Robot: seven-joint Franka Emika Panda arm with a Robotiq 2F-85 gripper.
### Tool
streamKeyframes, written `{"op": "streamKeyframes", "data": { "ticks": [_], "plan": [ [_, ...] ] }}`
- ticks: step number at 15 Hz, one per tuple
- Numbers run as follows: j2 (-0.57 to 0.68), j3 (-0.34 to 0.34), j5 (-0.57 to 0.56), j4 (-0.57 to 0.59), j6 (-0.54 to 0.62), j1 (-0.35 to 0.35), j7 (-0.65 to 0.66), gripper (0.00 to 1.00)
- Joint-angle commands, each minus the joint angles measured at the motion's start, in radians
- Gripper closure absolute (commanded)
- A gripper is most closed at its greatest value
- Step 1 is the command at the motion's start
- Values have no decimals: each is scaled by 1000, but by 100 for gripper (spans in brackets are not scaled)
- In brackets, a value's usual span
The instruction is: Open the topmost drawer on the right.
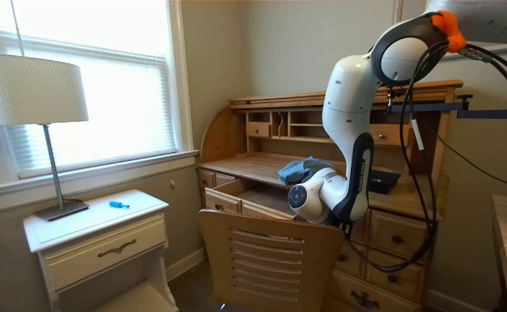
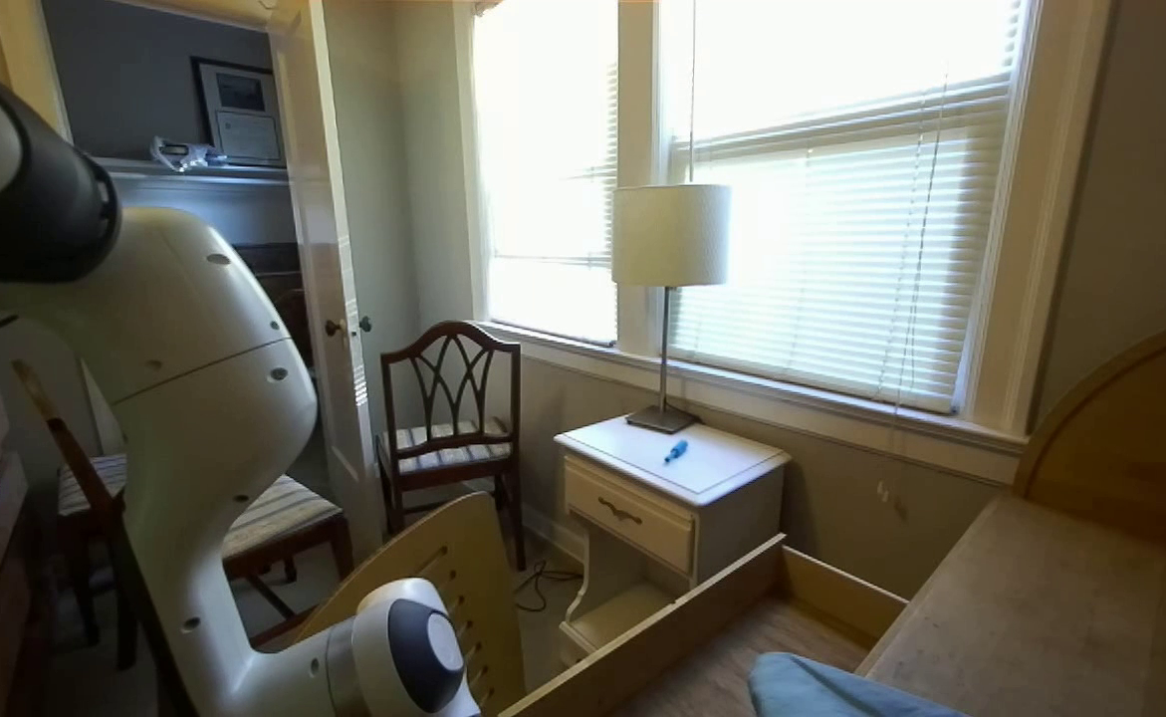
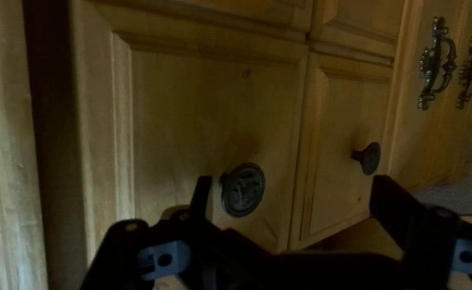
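Observation:
In the wrist view the topmost drawer point(image 3: 211, 117) fills the middle, a honey-pine raised panel standing flush beside its neighbours. Its round dark pull point(image 3: 243, 189) shows between the fingers of my gripper point(image 3: 292, 181), much closer to the left finger point(image 3: 201, 197), with a small gap. The jaws stand wide and hold nothing; whether the pull lies at fingertip depth I cannot tell. This drawer front point(image 1: 360, 229) is partly covered by the arm in an exterior view, where the chair and arm largely hide the gripper.
A wooden chair point(image 1: 270, 260) backs onto the arm's lower end. The wide middle drawer point(image 1: 223, 201) is pulled out, with blue cloth point(image 1: 301, 171) above it. Another pull point(image 3: 369, 158) sits close to the right finger. Brass handles point(image 3: 437, 64) lie beyond; a white nightstand point(image 2: 672, 463) stands apart.

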Motion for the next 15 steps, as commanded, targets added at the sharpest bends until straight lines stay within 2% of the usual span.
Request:
{"op": "streamKeyframes", "data": {
  "ticks": [1, 5, 6, 8, 10, 11, 15],
  "plan": [
    [-1, 7, -13, 13, -73, -1, -11, 0],
    [13, 18, -18, 38, -144, -3, -12, 2],
    [17, 22, -20, 46, -158, -5, -15, 26],
    [25, 25, -26, 59, -176, -6, -18, 31],
    [46, 22, -40, 88, -196, -6, -23, 47],
    [59, 24, -46, 108, -208, -6, -32, 17],
    [123, 37, -47, 191, -311, 3, -77, 1]
  ]
}}
